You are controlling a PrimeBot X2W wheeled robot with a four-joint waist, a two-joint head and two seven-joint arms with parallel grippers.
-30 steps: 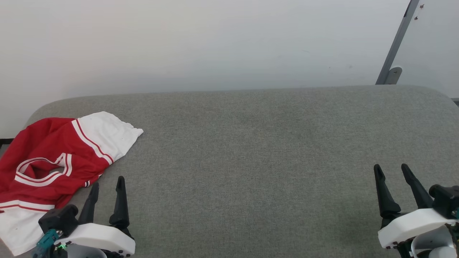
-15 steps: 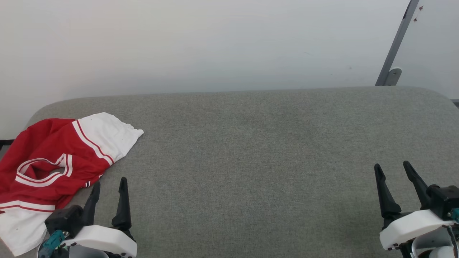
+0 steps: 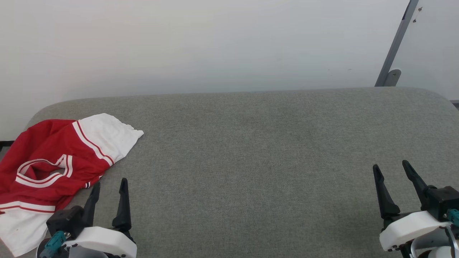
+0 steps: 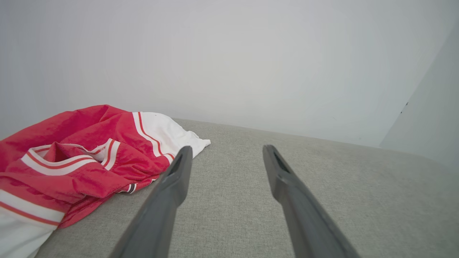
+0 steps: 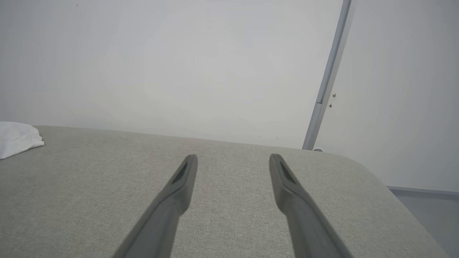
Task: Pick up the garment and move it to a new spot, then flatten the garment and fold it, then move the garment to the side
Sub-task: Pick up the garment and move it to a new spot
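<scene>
- My left gripper (image 3: 110, 183), lower left of the head view, has its 2 fingers spread wide and holds nothing
- My right gripper (image 3: 390, 165), lower right, is equally wide and empty, well apart from the cloth
- The garment (image 3: 53, 157) lies crumpled at the left edge of the grey cushion (image 3: 251, 161), just beside the left fingers
- I judge the pick-up not yet begun; next I'd swing the left gripper over the red folds, lower it and pinch a bunched layer
</scene>
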